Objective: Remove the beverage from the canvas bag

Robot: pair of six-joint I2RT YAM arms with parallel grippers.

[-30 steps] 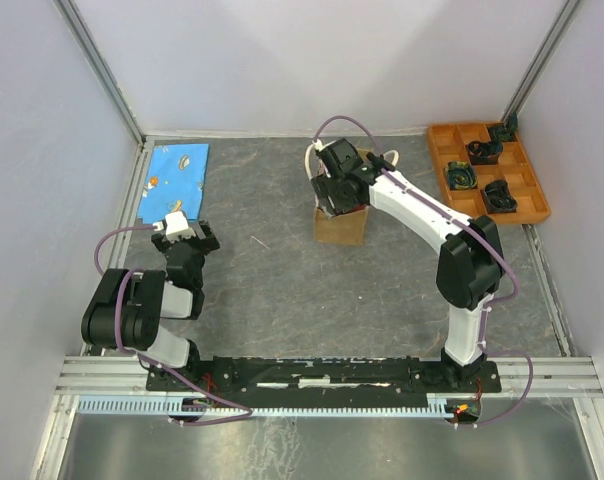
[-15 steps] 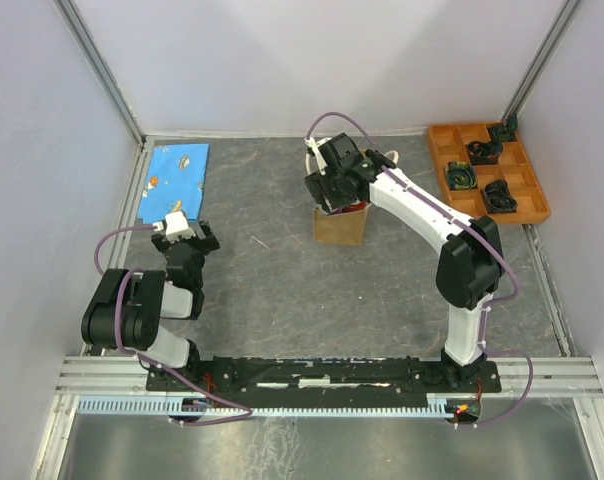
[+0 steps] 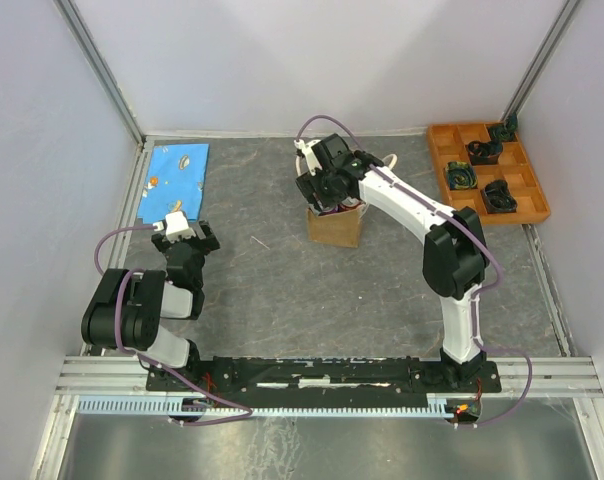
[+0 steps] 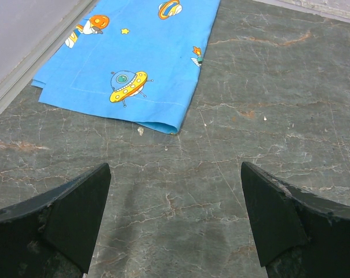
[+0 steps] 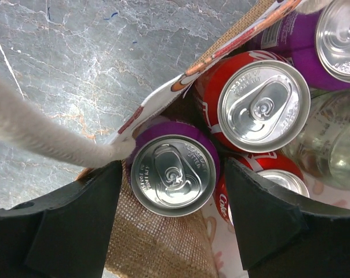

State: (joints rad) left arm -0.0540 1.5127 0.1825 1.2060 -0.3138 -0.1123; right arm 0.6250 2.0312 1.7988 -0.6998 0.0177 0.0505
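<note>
The tan canvas bag (image 3: 334, 228) stands mid-table with a cream handle (image 5: 42, 136) splayed to the left. My right gripper (image 3: 327, 190) hangs over its mouth. In the right wrist view the gripper (image 5: 172, 194) is open, one finger on each side of a purple can (image 5: 174, 174) at the bag's near corner, with small gaps to the can. Beside it stand a red cola can (image 5: 263, 107), a second red can (image 5: 279, 184), another purple can (image 5: 337, 35) and a clear bottle (image 5: 331, 145). My left gripper (image 3: 187, 232) is open and empty, low over the table (image 4: 175, 214).
A blue patterned cloth (image 3: 178, 166) lies at the back left and shows ahead of the left gripper (image 4: 134, 52). An orange compartment tray (image 3: 487, 172) with dark parts sits at the back right. Metal frame rails border the table.
My right gripper has moved left over the bag's mouth, and the bag has shifted slightly left. The left arm has not moved.
</note>
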